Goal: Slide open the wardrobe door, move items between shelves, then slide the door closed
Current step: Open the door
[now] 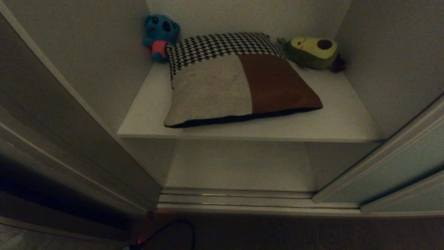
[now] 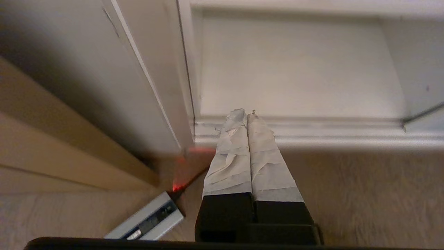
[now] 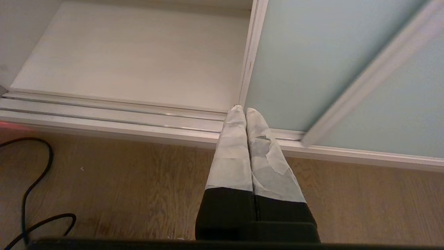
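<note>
The door [image 1: 406,163], a pale grey-green panel, stands slid to the right, leaving the compartment uncovered. The patchwork cushion [image 1: 239,83] of beige, rust-brown and houndstooth lies flat on the upper shelf [image 1: 340,118]. Below it the lower shelf [image 1: 239,166] is bare. Neither arm shows in the head view. My left gripper [image 2: 245,113] is shut and empty, hanging low over the floor before the lower shelf [image 2: 295,69]. My right gripper [image 3: 244,109] is also shut and empty, pointing at the door's edge [image 3: 248,62] above the track.
A blue plush toy [image 1: 160,36] and an avocado plush [image 1: 314,52] sit in the upper shelf's back corners. The darker side frame [image 1: 69,139] flanks the left. The floor track [image 1: 242,199] runs along the front. A black cable [image 3: 31,187] and a silver device [image 2: 149,220] lie on the wooden floor.
</note>
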Available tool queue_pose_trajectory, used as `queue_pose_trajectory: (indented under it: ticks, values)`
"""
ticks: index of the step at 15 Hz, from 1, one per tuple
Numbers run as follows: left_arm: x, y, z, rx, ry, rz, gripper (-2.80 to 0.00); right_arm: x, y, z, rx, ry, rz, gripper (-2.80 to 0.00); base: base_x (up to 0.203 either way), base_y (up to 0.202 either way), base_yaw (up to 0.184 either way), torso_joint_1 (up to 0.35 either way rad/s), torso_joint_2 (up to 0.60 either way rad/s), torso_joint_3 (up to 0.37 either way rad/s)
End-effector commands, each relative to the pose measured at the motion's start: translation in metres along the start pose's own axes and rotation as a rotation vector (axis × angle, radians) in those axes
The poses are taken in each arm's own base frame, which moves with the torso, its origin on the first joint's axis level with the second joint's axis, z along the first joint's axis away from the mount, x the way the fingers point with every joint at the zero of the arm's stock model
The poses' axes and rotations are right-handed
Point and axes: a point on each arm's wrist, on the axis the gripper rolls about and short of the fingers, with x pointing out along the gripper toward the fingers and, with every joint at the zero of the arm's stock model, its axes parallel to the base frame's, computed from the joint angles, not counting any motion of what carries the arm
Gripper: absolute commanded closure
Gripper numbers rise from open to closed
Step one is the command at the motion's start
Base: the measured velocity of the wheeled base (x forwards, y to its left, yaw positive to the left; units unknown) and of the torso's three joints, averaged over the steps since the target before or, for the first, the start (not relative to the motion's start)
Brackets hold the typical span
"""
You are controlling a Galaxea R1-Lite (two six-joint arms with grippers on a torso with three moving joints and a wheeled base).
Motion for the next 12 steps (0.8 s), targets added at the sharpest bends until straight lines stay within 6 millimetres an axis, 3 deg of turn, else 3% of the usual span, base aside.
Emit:
queue_pose_trajectory:
  ticks: [1, 9, 12]
  values:
    - [-0.010, -0.003, -0.022, 0.028, -0.016, 0.003, 0.00, 0.000, 0.000, -0.001, -0.001, 0.005, 0.000, 0.00, 0.000, 0.000, 0.000, 0.000, 0.00, 0.000]
    - [0.004, 0.002, -0.072, 0.127, 0.058, -0.008, 0.00, 0.000, 0.000, -0.001, 0.000, 0.005, 0.001, 0.00, 0.000, 0.000, 0.000, 0.000, 0.00, 0.000]
    - [0.004, 0.002, -0.074, 0.131, 0.034, -0.061, 0.00, 0.000, 0.000, -0.001, 0.000, 0.006, 0.001, 0.00, 0.000, 0.000, 0.000, 0.000, 0.00, 0.000]
